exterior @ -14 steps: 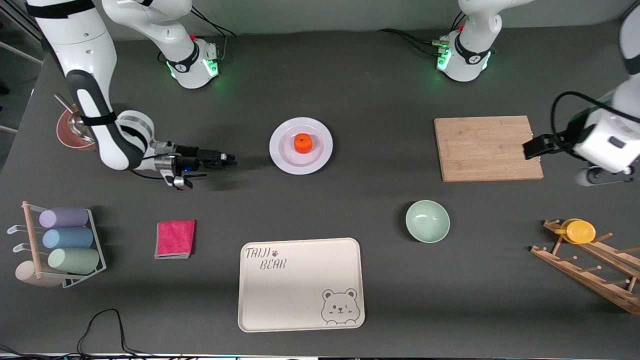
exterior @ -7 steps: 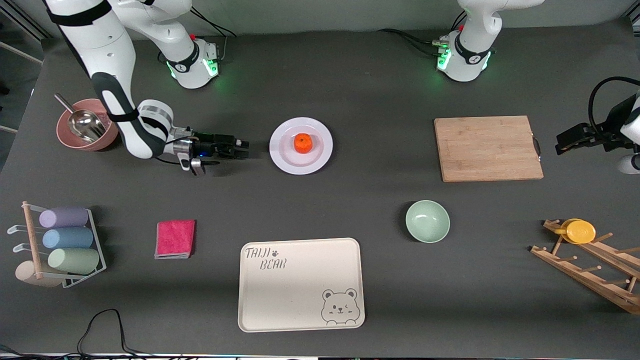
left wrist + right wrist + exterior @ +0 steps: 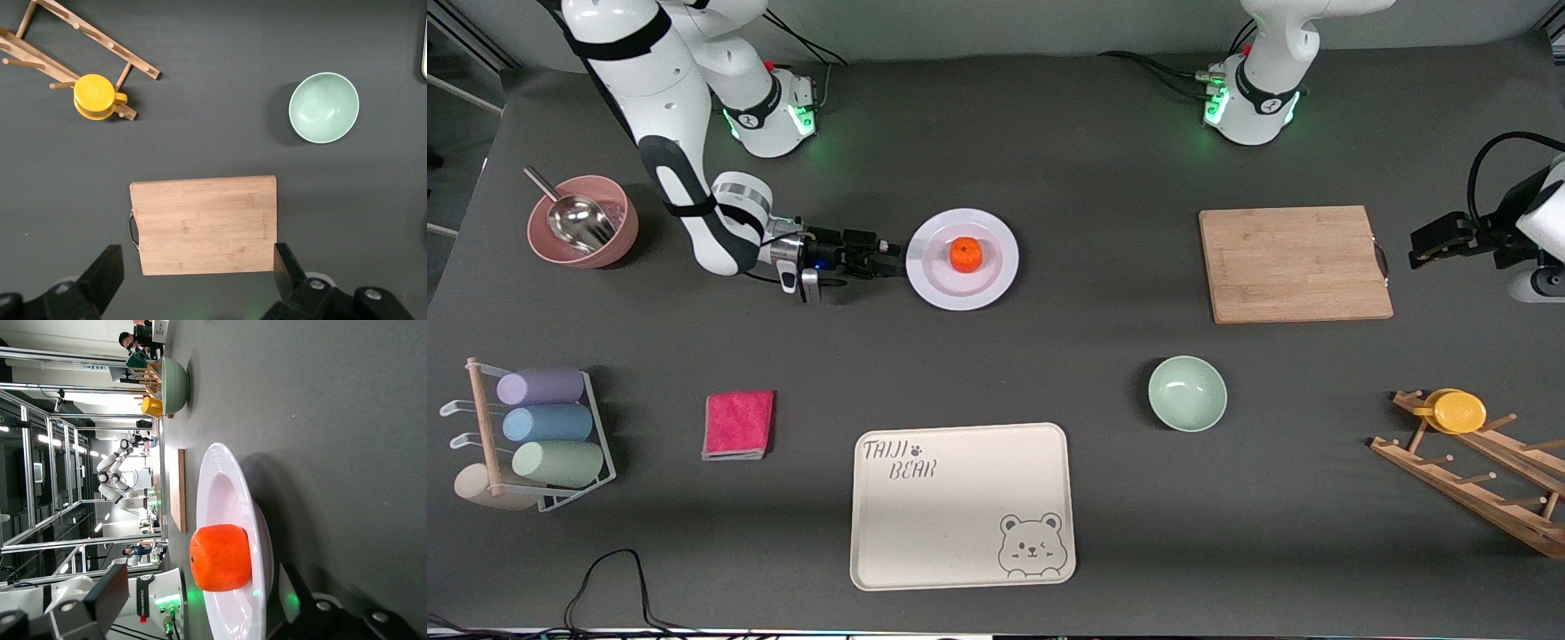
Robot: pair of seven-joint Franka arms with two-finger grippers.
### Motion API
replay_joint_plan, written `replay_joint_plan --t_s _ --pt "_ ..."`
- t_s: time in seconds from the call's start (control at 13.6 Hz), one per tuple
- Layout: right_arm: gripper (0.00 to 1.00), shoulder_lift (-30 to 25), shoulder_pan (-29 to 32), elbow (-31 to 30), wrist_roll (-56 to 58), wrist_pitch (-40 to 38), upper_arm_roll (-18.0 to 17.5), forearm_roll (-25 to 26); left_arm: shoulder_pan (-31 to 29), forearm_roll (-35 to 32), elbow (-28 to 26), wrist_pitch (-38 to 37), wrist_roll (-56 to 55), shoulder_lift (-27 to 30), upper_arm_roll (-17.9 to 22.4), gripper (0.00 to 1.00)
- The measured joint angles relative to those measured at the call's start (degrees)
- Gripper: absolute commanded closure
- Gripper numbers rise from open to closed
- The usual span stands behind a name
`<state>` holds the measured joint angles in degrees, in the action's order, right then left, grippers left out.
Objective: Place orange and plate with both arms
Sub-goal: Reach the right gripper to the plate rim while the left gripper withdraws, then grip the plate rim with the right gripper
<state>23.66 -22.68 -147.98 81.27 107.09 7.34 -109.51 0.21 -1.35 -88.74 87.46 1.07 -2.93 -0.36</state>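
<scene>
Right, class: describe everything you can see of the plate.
The plate is round, pale lavender-white, shallow, glossy like ceramic or plastic, with a wide rim. It lies flat on the dark table, between the arms' bases and the cream tray. The orange sits at its centre. The right gripper is open, level with its rim at the right arm's end.

Two glossy white arms, black bands at joints; black grippers — right gripper, left gripper. Green-lit bases, black cables trailing

Cream tray: "TAIJI BEAR", bear drawing.
</scene>
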Motion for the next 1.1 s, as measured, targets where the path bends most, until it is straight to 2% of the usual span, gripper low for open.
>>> replay_joint_plan --t_s 0.52,0.66,1.03,1.1 --pt "0.02 0.94 -5.56 -0.06 1.41 0.78 0.0 -7.12 0.1 0.24 0.06 0.01 0.31 0.03 0.0 0.0" --pt "0.16 1.15 -6.92 -0.06 2.07 0.81 -0.01 -8.67 0.1 0.52 0.08 0.01 0.32 0.03 0.0 0.0" --pt "0.89 2.6 -7.55 -0.02 8.81 0.91 0.0 -10.51 0.22 0.64 0.09 0.01 0.36 0.03 -0.02 0.0" --pt "0.92 2.87 -7.56 -0.02 10.15 0.9 0.0 -10.75 0.22 0.64 0.09 0.01 0.36 0.03 -0.02 0.0"
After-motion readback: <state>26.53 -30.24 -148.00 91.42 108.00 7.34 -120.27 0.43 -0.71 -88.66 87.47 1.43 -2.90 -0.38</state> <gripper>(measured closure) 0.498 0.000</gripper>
